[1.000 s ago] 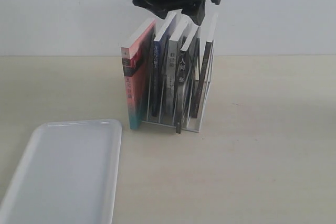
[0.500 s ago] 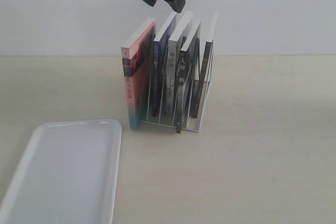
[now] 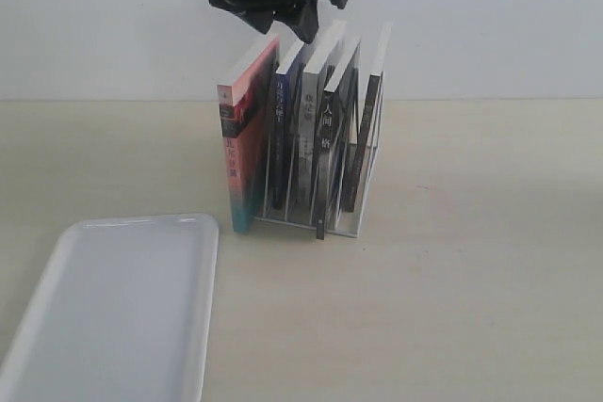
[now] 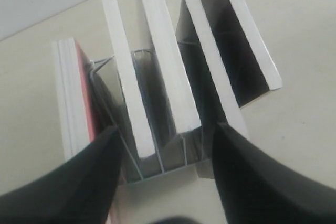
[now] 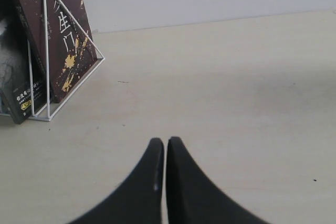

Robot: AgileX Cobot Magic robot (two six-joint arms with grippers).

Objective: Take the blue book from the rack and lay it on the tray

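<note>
The blue book [image 3: 281, 124] stands upright in the white wire rack [image 3: 350, 221], second from the left, between the thick pink-and-teal book [image 3: 243, 143] and a grey-spined book [image 3: 308, 134]. My left gripper [image 3: 285, 18] hangs open just above the book tops. In the left wrist view the left gripper [image 4: 166, 129] looks down on white page edges; the blue book [image 4: 124, 80] and the book beside it [image 4: 167, 61] end between the spread fingers. The white tray [image 3: 122, 313] lies at the front left. My right gripper [image 5: 165, 141] is shut on nothing, low over the table.
Two more dark-covered books [image 3: 332, 138] fill the rack's right slots. In the right wrist view a brown book with white characters [image 5: 58, 35] leans against the rack's end wire [image 5: 48, 51]. A pale wall stands behind the table.
My left gripper has shifted left above the rack, from over the middle books to over the pink and blue ones. Books, rack and tray have not moved.
</note>
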